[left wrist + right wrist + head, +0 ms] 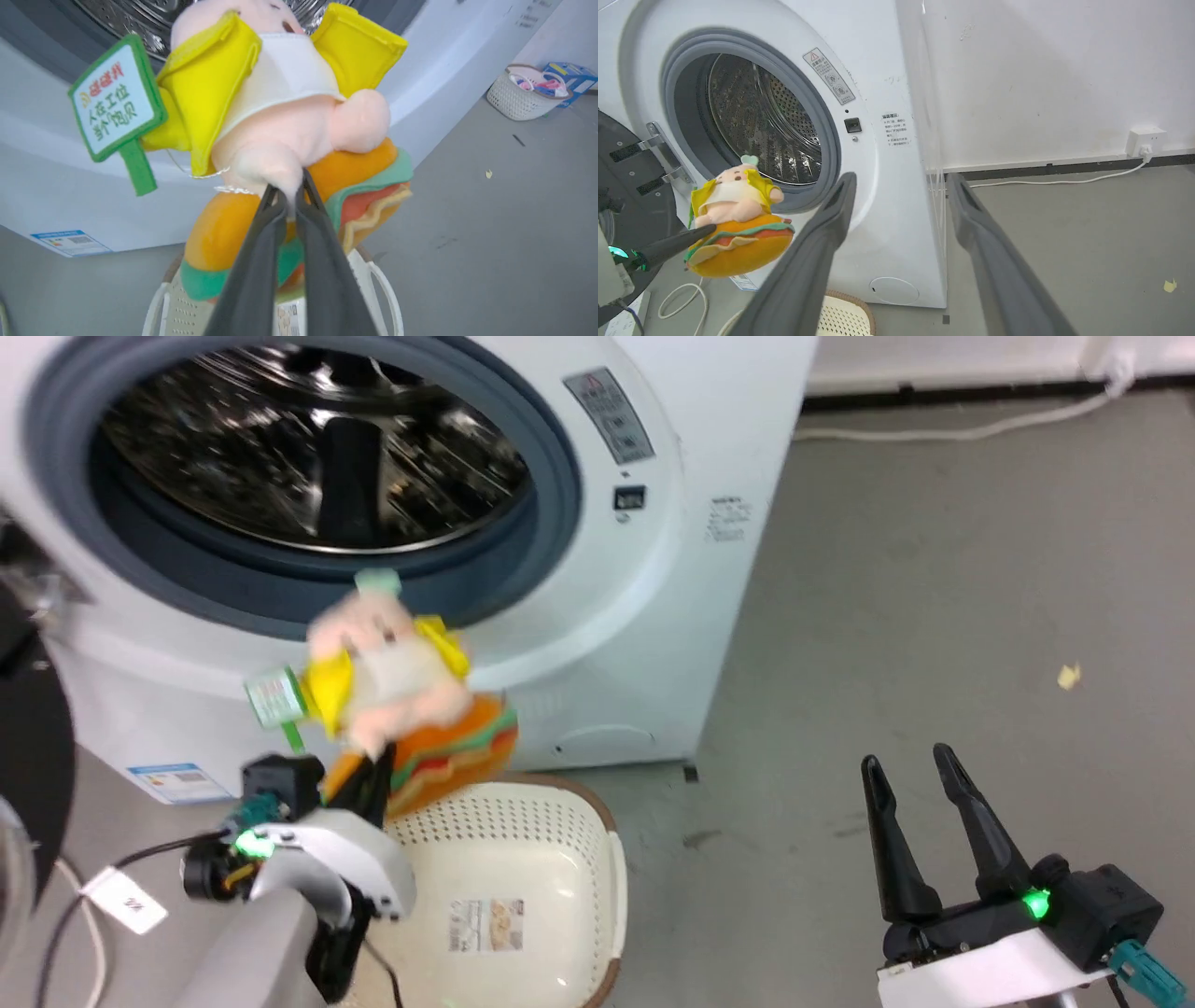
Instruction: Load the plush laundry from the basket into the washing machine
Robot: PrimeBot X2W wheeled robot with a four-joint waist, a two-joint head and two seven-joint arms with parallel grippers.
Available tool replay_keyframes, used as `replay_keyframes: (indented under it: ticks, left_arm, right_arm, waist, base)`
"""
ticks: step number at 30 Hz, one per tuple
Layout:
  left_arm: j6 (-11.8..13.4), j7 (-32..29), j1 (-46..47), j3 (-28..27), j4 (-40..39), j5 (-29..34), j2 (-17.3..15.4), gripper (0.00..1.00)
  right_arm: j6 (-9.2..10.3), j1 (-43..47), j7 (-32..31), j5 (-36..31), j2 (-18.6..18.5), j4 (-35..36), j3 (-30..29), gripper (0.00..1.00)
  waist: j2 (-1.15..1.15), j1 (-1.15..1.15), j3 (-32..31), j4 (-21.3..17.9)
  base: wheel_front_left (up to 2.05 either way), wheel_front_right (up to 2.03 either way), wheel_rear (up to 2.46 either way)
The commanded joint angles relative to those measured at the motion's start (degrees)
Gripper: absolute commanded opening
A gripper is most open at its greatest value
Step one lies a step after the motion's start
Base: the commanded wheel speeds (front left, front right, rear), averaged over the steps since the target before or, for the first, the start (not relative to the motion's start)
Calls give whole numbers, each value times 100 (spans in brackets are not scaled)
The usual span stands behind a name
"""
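- On your left, the left gripper (287, 191) has its fingers squeezed together on the plush laundry (401, 681). They pinch a fold under the pink doll, where it meets the burger's top.
- The toy hangs in the air above the basket (597, 817), just in front of the lower rim of the washing machine (653, 616) port. It is not yet inside the drum (280, 457).
- Expect it to be light, soft and squashy, with nothing fragile. It will likely sag and swing from so small a pinch, so a deeper bite on the burger body would hold better.
- The left wrist view gives you the grip point up close. The right wrist view gives you the gap between toy and port from the side, and the open door (630, 210).
- On your right, the right gripper (906, 761) holds nothing, its fingers apart above the floor (934, 569).
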State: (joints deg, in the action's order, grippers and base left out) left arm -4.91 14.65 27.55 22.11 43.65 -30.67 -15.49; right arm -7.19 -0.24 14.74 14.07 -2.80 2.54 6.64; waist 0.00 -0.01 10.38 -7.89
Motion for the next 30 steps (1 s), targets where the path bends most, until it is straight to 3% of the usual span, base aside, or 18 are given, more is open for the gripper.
replay_keyframes:
  ticks: [1,7,14,20,30]
  left_arm:
    - [31,32,-82,-49,-115,39,-11,0]
    - [348,34,-353,-440,-1639,257,-168,0]
    - [655,-449,185,-742,-2572,250,-560,0]
    - [723,-1221,1200,-994,-2718,244,-1103,0]
    - [429,-2435,3379,-997,-1918,443,-1945,0]
  right_arm:
    - [-30,56,26,-32,-8,24,-3,100]
    - [-30,83,26,-69,-8,121,52,100]
    - [-30,-81,26,-24,-8,203,174,100]
    - [-30,-272,26,60,-8,241,223,100]
    - [-30,-591,26,399,-8,315,387,100]
  waist:
    - [0,1,-110,103]
    - [0,1,50,78]
    - [0,1,708,-168]
    - [0,1,1410,-529]
    - [0,1,2467,-1018]
  base:
    - [0,0,0]
    - [0,0,0]
    - [0,0,0]
    - [0,0,0]
    - [0,0,0]
